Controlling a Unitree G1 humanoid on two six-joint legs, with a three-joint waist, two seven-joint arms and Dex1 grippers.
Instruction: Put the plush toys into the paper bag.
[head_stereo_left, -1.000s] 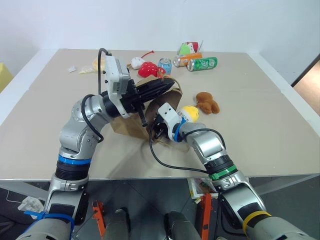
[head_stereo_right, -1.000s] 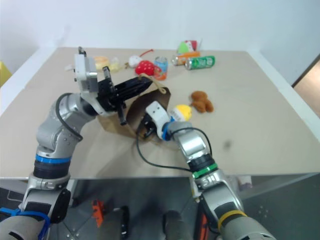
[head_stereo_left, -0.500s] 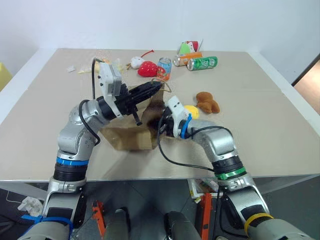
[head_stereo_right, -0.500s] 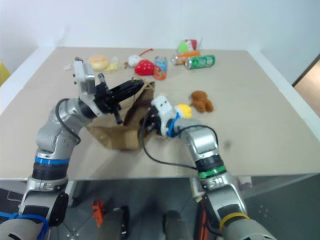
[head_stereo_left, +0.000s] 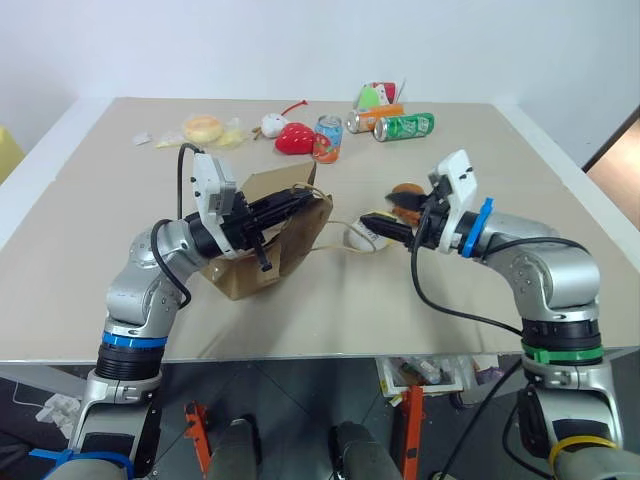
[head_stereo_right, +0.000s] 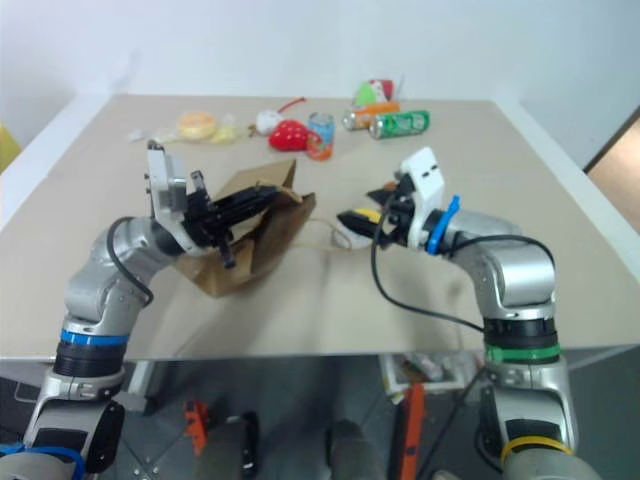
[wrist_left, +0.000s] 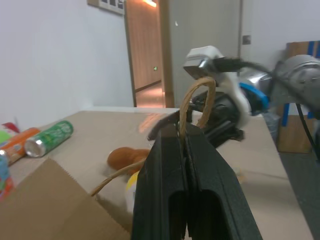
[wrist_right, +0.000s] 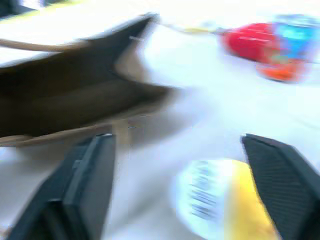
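Left claw (head_stereo_left: 300, 197): fingers pressed together, pinching a twisted cord handle (wrist_left: 196, 102) of the paper bag (head_stereo_left: 262, 240); forearm reaches across toward the robot's right, tilted slightly up.
Right claw (head_stereo_left: 392, 221): fingers spread wide, holding nothing, hovering just above the white-and-yellow plush (head_stereo_left: 362, 236); forearm bent in from the right, pointing toward the bag.
Tabletop (head_stereo_left: 120, 210): carries everything below.
Paper bag: lying tipped on its side near the left arm, mouth turned toward the right claw.
White-and-yellow plush: on the tabletop just outside the bag's mouth, not inside.
Brown plush (head_stereo_left: 403, 192): behind the right claw, partly hidden by it.
Left wrist view: shows the handle looped up between the shut fingers.
Right wrist view: shows small print on the white-and-yellow plush and the bag's dark interior.
Far edge: strawberry plush (head_stereo_left: 293, 139), cans (head_stereo_left: 404, 126).
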